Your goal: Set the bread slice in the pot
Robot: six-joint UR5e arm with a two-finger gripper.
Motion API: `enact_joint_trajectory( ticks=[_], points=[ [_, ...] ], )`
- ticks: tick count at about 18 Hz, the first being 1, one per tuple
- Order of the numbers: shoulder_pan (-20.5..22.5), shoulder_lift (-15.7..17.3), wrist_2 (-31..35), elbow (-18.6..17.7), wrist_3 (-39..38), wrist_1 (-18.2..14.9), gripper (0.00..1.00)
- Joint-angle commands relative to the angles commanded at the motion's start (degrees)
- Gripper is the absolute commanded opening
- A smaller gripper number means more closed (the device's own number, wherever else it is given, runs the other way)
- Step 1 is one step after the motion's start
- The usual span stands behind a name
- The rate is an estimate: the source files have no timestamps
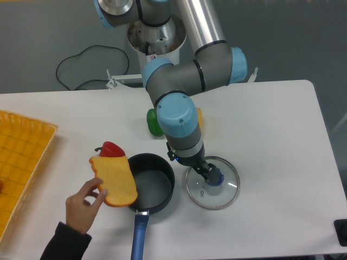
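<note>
At the far left, a yellow tray (pixel 21 157) hangs off the edge of the white worktop (pixel 271 141). A person's hand (pixel 85 205) holds the bread slice (pixel 114 181) just left of the pot (pixel 152 183), overlapping its rim; the pot itself looks empty. The likely trouble is that the slice sits in human fingers, not the robot's, so the robot cannot grip it safely, and any reach toward it risks striking the person.

The robot's hand (pixel 210 175) is well above the glass lid (pixel 212 189); I cannot tell whether its fingers are apart or clamped, but from there lifting would not drag the lid.

Count: one tray, one slice, one red pepper (pixel 111 149), one pot, one green pepper (pixel 154 123), one yellow thing half hidden behind the arm, one lid.
</note>
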Motion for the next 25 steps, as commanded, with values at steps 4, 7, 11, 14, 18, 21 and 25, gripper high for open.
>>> enact_joint_trajectory(
  ticks=[4, 7, 11, 14, 18, 21, 25],
  points=[
    [-0.08, -0.27, -0.44, 0.62, -1.14, -0.26, 1.00],
    [0.00, -0.35, -1.76, 0.62, -2.46, -0.17, 1.00],
    [1.93, -2.11, -1.76, 0.97, -3.16, 0.18, 1.00],
    [2.20, -4.21, -1.76, 0.88, -3.69, 2.89, 1.00],
    [2.46, -6.41, -1.85, 0.97, -8.09, 5.01, 1.00],
    [4.39, -5.98, -1.67, 0.19, -6.16, 4.75, 1.00],
    [7.12, -4.92, -1.41, -1.49, 3.93, 4.40, 1.00]
  ],
)
